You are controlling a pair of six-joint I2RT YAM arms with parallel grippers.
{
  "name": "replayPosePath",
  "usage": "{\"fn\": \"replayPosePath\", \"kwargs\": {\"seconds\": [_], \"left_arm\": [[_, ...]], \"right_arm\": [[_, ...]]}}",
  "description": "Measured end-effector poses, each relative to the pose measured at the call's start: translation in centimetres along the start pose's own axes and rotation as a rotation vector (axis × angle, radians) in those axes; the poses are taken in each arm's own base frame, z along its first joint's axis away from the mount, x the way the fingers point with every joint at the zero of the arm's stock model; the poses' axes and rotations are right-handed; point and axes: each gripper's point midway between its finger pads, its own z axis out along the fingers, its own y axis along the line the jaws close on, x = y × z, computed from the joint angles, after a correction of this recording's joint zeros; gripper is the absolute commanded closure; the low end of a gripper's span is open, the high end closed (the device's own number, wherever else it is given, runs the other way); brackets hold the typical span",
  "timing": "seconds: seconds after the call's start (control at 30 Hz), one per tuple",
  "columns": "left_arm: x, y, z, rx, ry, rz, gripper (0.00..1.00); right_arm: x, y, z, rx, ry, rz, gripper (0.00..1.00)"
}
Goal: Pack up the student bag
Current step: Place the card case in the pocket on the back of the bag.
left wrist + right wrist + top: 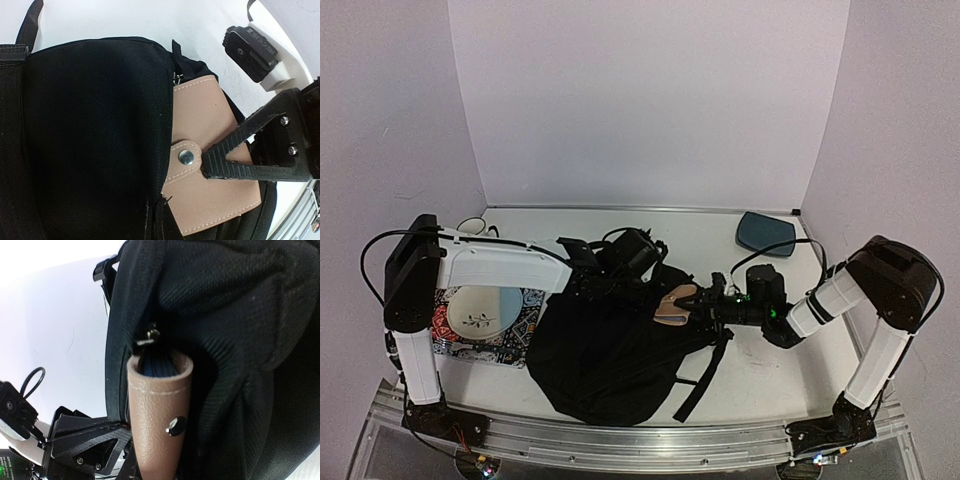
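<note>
The student bag (605,355) is a big black backpack lying in the middle of the table. My right gripper (695,306) is shut on a tan leather wallet (673,303) with a metal snap. The wallet's far end sits in the zipped opening at the bag's right side (172,95). In the left wrist view a ribbed right finger (235,155) lies across the wallet (210,200). The right wrist view shows the wallet (157,425) end-on against the black fabric (240,340). My left gripper (603,268) is at the bag's top, shut on its fabric, its fingers lost against the black.
A white plate (475,312) rests on a patterned mat (525,325) at the left. A white cup (470,226) stands at the back left. A dark blue-grey tray (765,230) lies at the back right. A bag strap (705,375) trails toward the near edge.
</note>
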Motion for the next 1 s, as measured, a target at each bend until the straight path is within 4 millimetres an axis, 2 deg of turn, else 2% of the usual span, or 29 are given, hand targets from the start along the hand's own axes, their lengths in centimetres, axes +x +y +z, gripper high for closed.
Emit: {"fn": "replayPosePath", "kwargs": {"seconds": [0.8,1.0], "left_arm": [[-0.6,-0.9,-0.3,0.068,0.007,-0.077,1.0],[-0.6,-0.7,-0.3,0.074,0.012,-0.089,1.0]], "right_arm": [[-0.3,0.1,0.5,-0.023,-0.129,0.019,1.0],[-0.3,0.2,1.6,-0.03,-0.15,0.01,1.0]]}}
